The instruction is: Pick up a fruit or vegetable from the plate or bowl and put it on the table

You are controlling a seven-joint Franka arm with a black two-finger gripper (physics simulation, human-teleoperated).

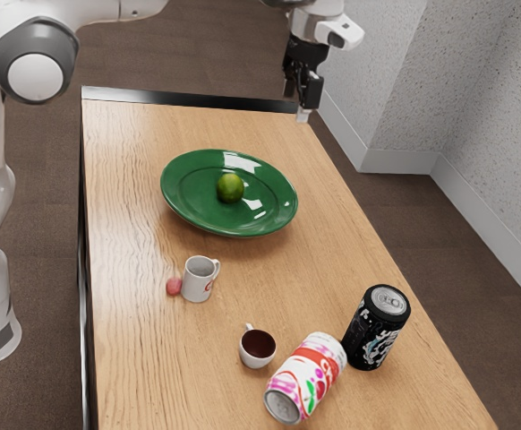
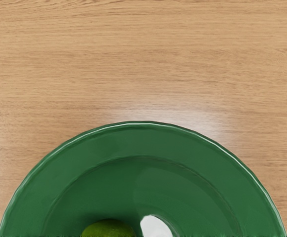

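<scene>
High over the table's far end, at the top of the exterior view, my gripper [image 1: 296, 102] hangs open, its two fingers apart and nothing seen between them. Below it and toward the exterior view's left, a round green lime [image 1: 230, 188] lies near the middle of a wide green plate [image 1: 184, 202]. From my hand, the wrist view takes in part of the plate [image 2: 143, 139] and one side of the lime [image 2: 108, 229], the rest of both being cut off.
Bare wooden tabletop [image 1: 122, 188] lies beside the plate. Nearer the exterior camera stand a white mug [image 1: 196, 279] by a small pink ball [image 1: 173, 287], a cup of dark liquid [image 1: 257, 348], a tilted white-and-red can [image 1: 305, 378] and a black can [image 1: 376, 328].
</scene>
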